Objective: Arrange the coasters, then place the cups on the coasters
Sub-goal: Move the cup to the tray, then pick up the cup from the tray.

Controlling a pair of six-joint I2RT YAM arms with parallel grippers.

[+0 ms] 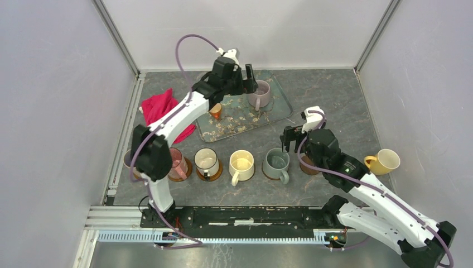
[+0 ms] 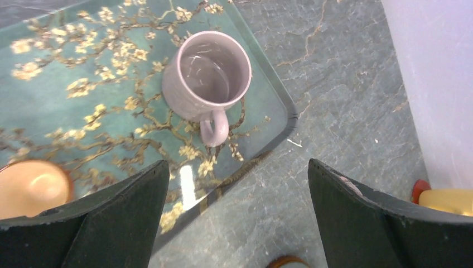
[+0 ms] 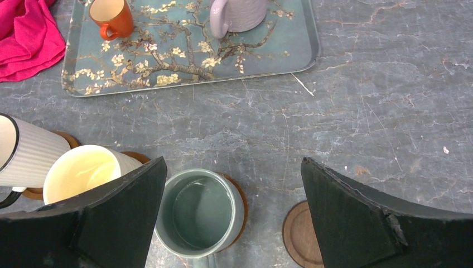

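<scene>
- Right pincer (image 3: 233, 163) is spread and empty, hanging high over the near row, between the grey-green cup (image 3: 199, 215) and a bare coaster (image 3: 301, 234).
- The grey-green cup and the cream cup (image 3: 83, 170) beside it each sit on a coaster. The bare coaster lies just right of them on the desk (image 3: 362, 111).
- Yellow cup (image 1: 384, 161) stands well apart on the right. I cannot tell whether a coaster is under it.
- Left pincer (image 2: 239, 166) is spread and empty, above the mauve cup (image 2: 207, 75) at the far end of the floral tray (image 2: 56, 84). The cup is upright with its handle toward the pincer.
- A small orange cup (image 3: 111, 17) is also on the tray.
- Risk: glazed ceramic. A pinch on the rim near the handle could slip or tip the cup.
- Risk: the tray looks slick. A sideways nudge could slide it or knock the orange cup.
- Risk: the right arm sits over the bare coaster. Bringing the mauve cup there could make the arms clash or clip the grey-green cup.
</scene>
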